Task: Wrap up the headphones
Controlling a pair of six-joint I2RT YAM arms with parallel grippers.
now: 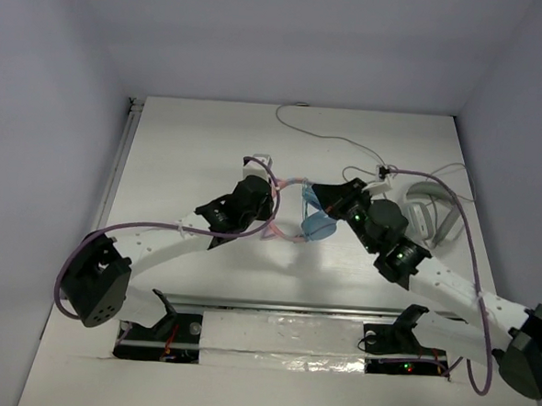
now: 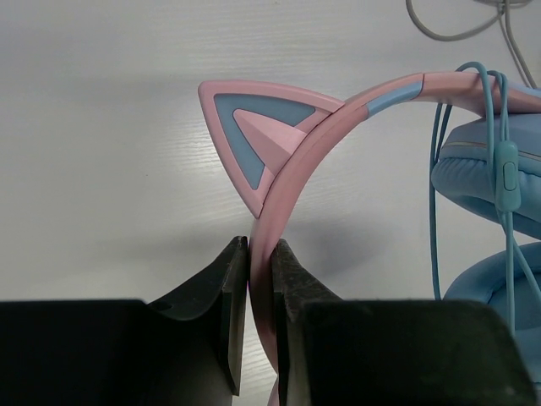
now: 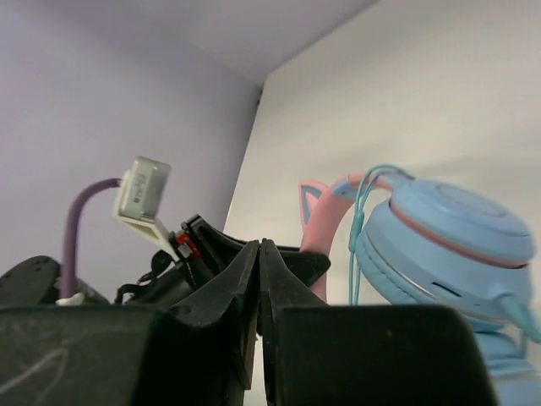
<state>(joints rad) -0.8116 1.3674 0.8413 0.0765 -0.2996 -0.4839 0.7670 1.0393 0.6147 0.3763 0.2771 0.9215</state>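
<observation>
The headphones [image 1: 316, 226] are held up above mid-table, with light-blue ear cups [image 2: 486, 165], a pink headband [image 2: 296, 169] and a cat ear [image 2: 254, 139]. The thin pale-blue cable [image 2: 438, 169] with its inline remote [image 2: 507, 173] loops over the band beside the cups. My left gripper [image 2: 260, 249] is shut on the pink headband just below the cat ear; in the top view the left gripper [image 1: 269, 210] is left of the cups. My right gripper [image 3: 259, 247] is shut, and nothing shows between its tips. It hovers close to the right of the blue cup [image 3: 448, 237] and the cable [image 3: 359, 228].
White-grey over-ear headphones [image 1: 433, 213] lie at the right, behind my right arm. Their white cable [image 1: 321, 131] runs across the back of the table. The walls close in at left, back and right.
</observation>
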